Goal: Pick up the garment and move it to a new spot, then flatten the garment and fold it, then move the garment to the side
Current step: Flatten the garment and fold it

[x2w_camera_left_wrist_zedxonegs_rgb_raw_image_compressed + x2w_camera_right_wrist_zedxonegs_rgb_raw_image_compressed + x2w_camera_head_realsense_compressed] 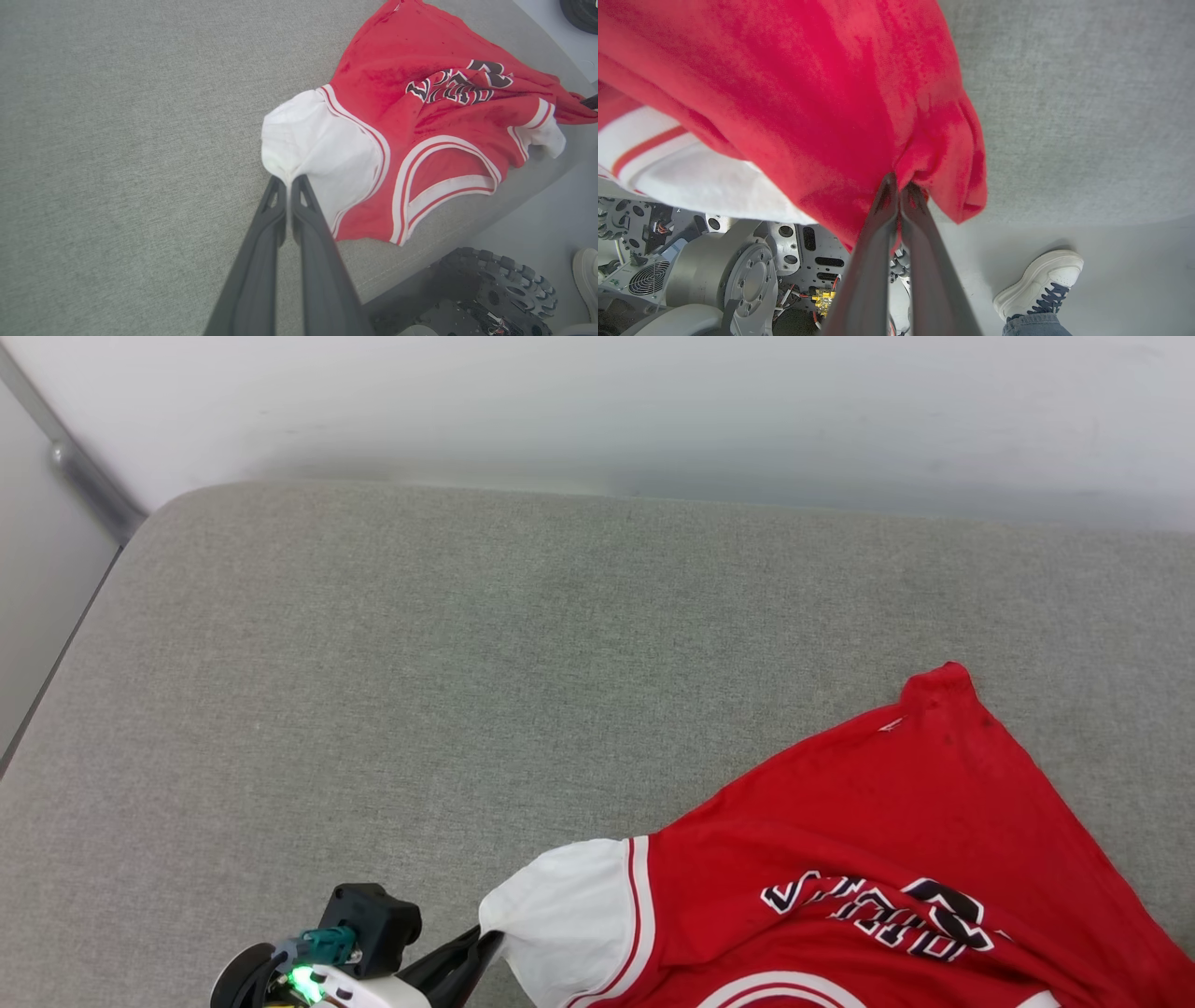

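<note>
Garment (840, 821) lies rumpled on the near right part of a grey cushion (373, 691), chest side up, with the bottom and right edges of the head view cutting it off. Lettering (455, 86) on the chest is black, white-outlined block type. It is creased and partly folded under, so no word can be read.

Left gripper (287, 179) is closed, its fingers pinching the edge of the white sleeve (317, 140). Right gripper (899, 184) is closed too, clamped on a bunched fold of red cloth. Which part of the garment that fold belongs to cannot be told. That cloth hangs past the cushion's edge, above the floor.

A wheel (495, 284) of the robot's base and a person's white shoe (1038, 280) show beyond the cushion.
</note>
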`<state>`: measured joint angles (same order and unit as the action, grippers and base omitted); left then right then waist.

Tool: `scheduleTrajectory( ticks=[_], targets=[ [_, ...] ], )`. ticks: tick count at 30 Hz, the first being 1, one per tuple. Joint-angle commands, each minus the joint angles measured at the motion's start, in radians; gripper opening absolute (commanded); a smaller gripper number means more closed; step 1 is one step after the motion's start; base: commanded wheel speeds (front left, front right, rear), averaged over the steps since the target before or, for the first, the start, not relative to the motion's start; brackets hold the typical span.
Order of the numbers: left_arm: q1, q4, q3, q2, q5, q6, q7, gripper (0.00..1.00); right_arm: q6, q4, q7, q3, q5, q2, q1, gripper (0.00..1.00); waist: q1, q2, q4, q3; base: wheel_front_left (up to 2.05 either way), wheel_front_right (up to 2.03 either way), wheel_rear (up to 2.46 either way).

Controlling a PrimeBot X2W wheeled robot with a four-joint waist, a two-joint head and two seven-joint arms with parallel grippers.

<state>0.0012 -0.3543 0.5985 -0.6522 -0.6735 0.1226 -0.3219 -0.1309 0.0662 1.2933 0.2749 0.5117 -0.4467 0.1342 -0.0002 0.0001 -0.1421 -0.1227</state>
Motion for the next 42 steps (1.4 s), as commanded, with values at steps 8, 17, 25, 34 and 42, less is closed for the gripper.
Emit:
scheduleTrajectory(
  ticks=[8, 17, 25, 34, 42],
  targets=[
    [0.001, -0.012, 0.004, -0.004, 0.007, 0.001, 0.002, 0.0, 0.0, 0.016, -0.049, -0.024, 0.014, -0.022, -0.021, 1.0, 0.0002, -0.0001, -0.008, -0.005, 0.0, 0.0, 0.0],
    [-0.031, -0.035, 0.014, -0.004, 0.03, -0.006, 0.002, 0.0, 0.0, 0.074, -0.057, -0.04, 0.077, -0.078, -0.214, 1.0, 0.0002, -0.0001, -0.047, -0.057, 0.0, 0.0, 0.0],
    [-0.071, -0.033, 0.028, 0.014, 0.043, -0.025, 0.007, 0.0, 0.0, 0.046, -0.056, -0.144, 0.017, -0.063, -0.456, 1.0, 0.0002, -0.0001, -0.114, -0.137, 0.0, 0.0, 0.0],
    [-0.131, -0.038, 0.054, 0.056, 0.061, -0.054, 0.022, 0.0, 0.0, -0.099, -0.053, -0.205, -0.094, -0.077, -0.626, 1.0, 0.0002, -0.0001, -0.201, -0.243, 0.0, 0.0, 0.0],
    [-0.166, -0.03, 0.069, 0.086, 0.069, -0.065, 0.028, 0.0, 0.0, -0.201, -0.075, -0.188, -0.138, -0.109, -0.664, 1.0, 0.0002, -0.0001, -0.252, -0.301, 0.0, 0.0, 0.0]
  ],
)
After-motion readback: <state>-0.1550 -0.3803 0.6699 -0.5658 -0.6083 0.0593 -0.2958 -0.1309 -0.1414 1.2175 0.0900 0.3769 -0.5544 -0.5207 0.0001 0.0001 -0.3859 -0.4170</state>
